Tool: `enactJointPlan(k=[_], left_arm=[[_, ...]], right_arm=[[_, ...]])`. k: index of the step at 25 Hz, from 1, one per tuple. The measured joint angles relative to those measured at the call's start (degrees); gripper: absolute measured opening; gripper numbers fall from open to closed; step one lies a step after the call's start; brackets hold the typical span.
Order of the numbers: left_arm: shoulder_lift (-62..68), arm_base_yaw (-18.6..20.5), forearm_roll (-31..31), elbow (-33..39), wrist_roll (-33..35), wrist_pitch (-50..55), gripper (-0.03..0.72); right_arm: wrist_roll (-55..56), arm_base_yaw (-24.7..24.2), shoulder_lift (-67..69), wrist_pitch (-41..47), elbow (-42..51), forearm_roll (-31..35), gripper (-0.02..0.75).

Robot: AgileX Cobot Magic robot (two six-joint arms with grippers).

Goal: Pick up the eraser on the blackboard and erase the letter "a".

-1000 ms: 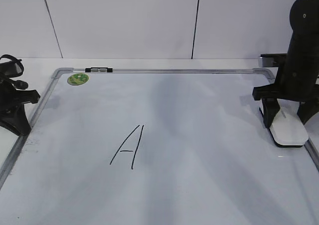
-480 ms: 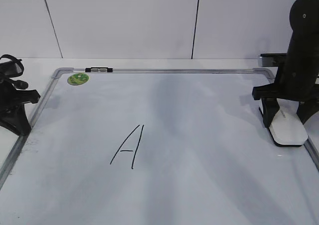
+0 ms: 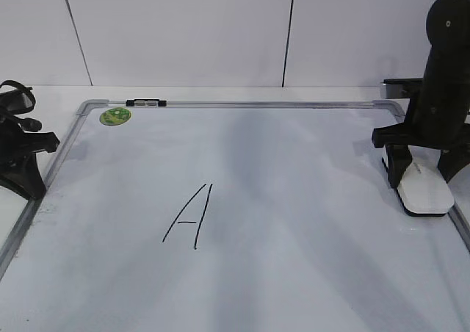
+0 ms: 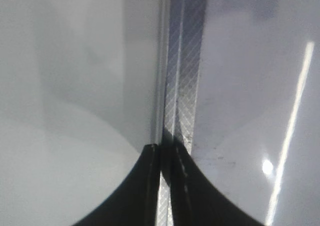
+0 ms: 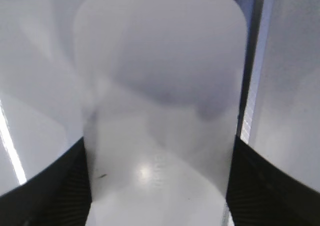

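Note:
The white eraser [image 3: 424, 193] lies at the right edge of the blackboard [image 3: 308, 185], a white board with a grey frame. My right gripper [image 3: 422, 176] stands over it, a black finger against each long side, shut on it. In the right wrist view the eraser [image 5: 160, 86] fills the gap between the fingers of that gripper [image 5: 160, 186]. My left gripper [image 3: 28, 178] rests shut at the board's left frame, which shows in the left wrist view [image 4: 185, 76] under the gripper [image 4: 166, 153]. Only a tall capital "A" [image 3: 189, 216] is on the board; no lowercase "a" shows.
A round green sticker [image 3: 115, 115] sits at the board's top left corner, with a small black clip [image 3: 145, 103] on the top frame beside it. A white wall with dark seams stands behind the board.
The eraser has stayed practically still between the right fingers. The left arm has not moved.

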Motion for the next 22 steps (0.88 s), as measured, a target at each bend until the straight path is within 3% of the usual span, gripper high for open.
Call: enactJointPlan(k=[17, 22], left_arm=[[0.00, 0.00, -0.10, 0.00, 0.00, -0.12, 0.027], [0.00, 0.00, -0.21, 0.00, 0.00, -0.24, 0.027]], right_arm=[[-0.43, 0.00, 0.00, 0.00, 0.00, -0.90, 0.566], [-1.47, 0.00, 0.00, 0.00, 0.00, -1.47, 0.596]])
